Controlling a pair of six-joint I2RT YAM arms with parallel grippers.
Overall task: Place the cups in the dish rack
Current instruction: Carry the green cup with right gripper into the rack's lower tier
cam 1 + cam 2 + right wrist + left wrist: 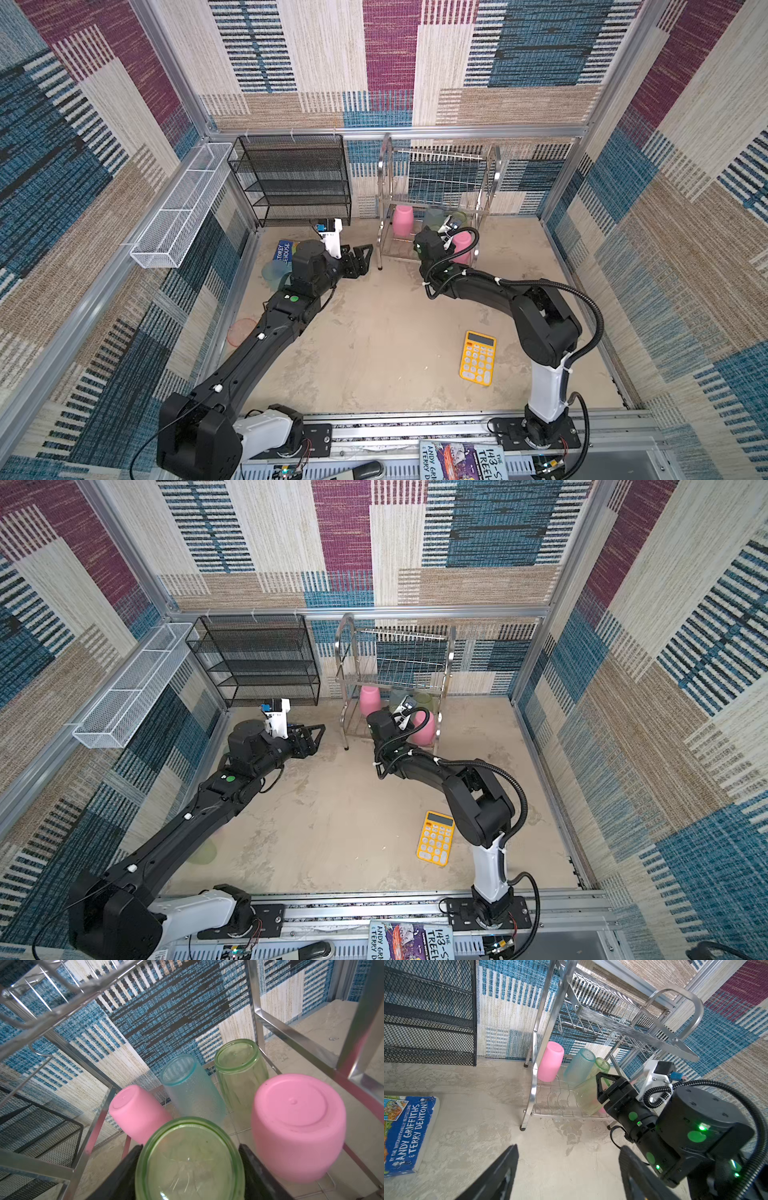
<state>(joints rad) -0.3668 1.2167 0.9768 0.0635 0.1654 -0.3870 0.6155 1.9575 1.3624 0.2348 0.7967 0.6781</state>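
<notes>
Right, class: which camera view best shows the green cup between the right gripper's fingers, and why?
The right wrist view: the held green cup fills the foreground, end-on, inside the right gripper. The left wrist view shows its translucent side. In both top views the right arm mostly hides it.

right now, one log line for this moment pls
left gripper: open, empty, beside rack | right gripper: shut on green cup, upside down in lower tier | teal cup and three more racked

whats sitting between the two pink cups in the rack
Right wrist view: between the nearer pink cup and the farther pink cup are the teal cup, bottom up, and, in front of it, the green cup in the right gripper.
</notes>
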